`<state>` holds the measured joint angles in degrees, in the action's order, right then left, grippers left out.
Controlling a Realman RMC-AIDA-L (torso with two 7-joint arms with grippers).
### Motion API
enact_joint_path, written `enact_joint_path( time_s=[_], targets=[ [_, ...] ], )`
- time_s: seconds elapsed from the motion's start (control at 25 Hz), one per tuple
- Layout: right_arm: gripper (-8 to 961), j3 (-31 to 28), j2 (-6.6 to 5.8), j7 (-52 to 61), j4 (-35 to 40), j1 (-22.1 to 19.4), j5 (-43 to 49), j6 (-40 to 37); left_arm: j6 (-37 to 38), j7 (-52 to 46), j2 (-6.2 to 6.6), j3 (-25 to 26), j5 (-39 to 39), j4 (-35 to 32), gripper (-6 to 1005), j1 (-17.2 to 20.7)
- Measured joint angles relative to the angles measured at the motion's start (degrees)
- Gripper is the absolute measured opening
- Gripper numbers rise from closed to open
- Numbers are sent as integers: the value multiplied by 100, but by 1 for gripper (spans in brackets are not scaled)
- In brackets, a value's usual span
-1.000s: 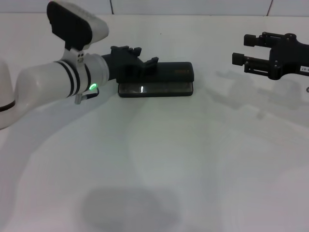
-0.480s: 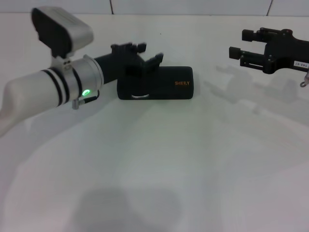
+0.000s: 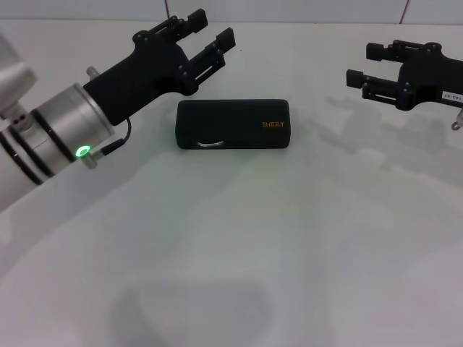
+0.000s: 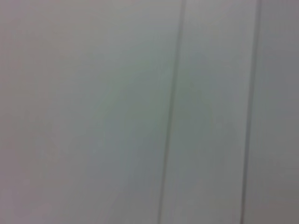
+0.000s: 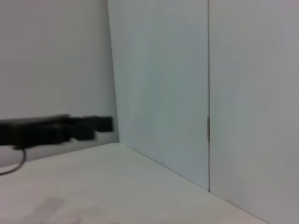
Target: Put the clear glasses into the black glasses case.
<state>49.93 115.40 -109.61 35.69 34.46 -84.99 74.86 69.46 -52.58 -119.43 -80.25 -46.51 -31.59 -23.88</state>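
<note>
The black glasses case lies shut on the white table, its orange lettering on the lid facing me. The clear glasses are hidden from view. My left gripper hovers above and behind the case's left end, open and holding nothing. It does not touch the case. My right gripper hangs open and empty in the air at the far right, well away from the case.
A white tiled wall runs along the back of the table. The left wrist view shows only pale wall panels. In the right wrist view are wall panels and the table corner.
The case was open a second ago with my left gripper at its lid. The lid is now shut. The left gripper has lifted up and off the case. The right arm barely shifted.
</note>
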Motion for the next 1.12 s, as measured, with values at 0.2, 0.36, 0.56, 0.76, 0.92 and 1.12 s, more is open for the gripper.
enact_joint_path(
  time_s=[0.2,0.36,0.56,0.76,0.92,1.12],
  targets=[
    [608,75,14,-94,21,57,3,-19,422,90,-23,121,0,61,565,187],
    [607,914,-40,305,720,199,492,-29,431,121,-22,285,37,273,565,156],
    [606,2086,13,2311,2526,515,3251,-134,445,91,-5,385,33,366,565,156],
    [605,3336,61,4415,3076,540,5765,-1719,460,111,-16,345,19,368,566,142],
    [603,4240,78,5051,3118,116,6610,-3681,501,101,-10,344,18,390,566,133],
    [602,5264,68,5084,3050,-679,6652,-6739,503,92,-9,351,18,386,566,115]
  ],
)
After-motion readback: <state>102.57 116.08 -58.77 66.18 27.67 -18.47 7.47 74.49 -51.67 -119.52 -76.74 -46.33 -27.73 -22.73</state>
